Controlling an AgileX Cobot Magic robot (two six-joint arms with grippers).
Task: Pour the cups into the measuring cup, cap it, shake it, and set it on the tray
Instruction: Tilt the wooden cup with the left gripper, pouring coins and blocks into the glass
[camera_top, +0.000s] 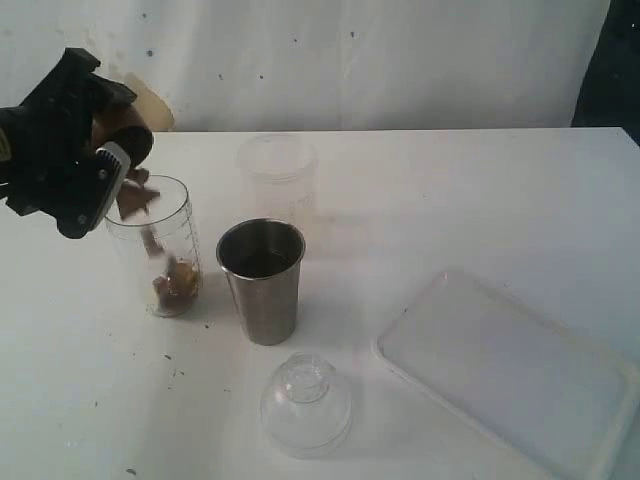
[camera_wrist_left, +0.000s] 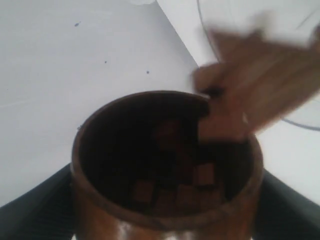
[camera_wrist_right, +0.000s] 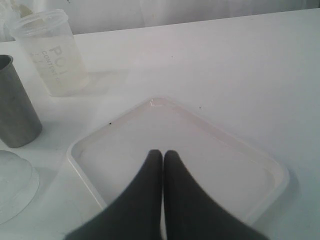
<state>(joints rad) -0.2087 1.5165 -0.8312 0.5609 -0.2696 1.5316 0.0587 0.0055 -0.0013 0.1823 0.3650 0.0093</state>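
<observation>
Scene: a two-armed robot works at a white table (camera_top: 450, 190), partway through the first pour.
Left hand: the left hand (camera_top: 95, 175) is clamped around the wooden cup (camera_top: 128, 130) and holds it tipped above the mouth of the measuring cup (camera_top: 155, 245).
Pour: brown chips (camera_top: 135, 200) are tumbling out of the wooden cup, and a small heap already lies at the bottom of the measuring cup.
Left wrist view: several chips sit deep inside the wooden cup (camera_wrist_left: 165, 210), and others are blurred at its lip.
Measuring cup: it stands upright on the table, left of and just beside the steel tumbler (camera_top: 262, 280).
Steel tumbler: it is upright and unheld, and its contents cannot be made out.
Right hand: the right hand (camera_wrist_right: 162, 160) is empty, its fingers pressed together, and it hovers short of the tray (camera_wrist_right: 75, 150).
Tray: it lies flat to the right, well apart from the measuring cup.
Cap: a clear domed lid (camera_top: 305, 405) rests in front of the steel tumbler.
Also present: a frosted cup (camera_top: 277, 175) stands behind the tumbler.
Doing it well: the wooden cup's lip probably needs to stay centred over the narrow mouth. A slow, steeper tilt should free the last chips without scattering any or knocking the light plastic cup.
</observation>
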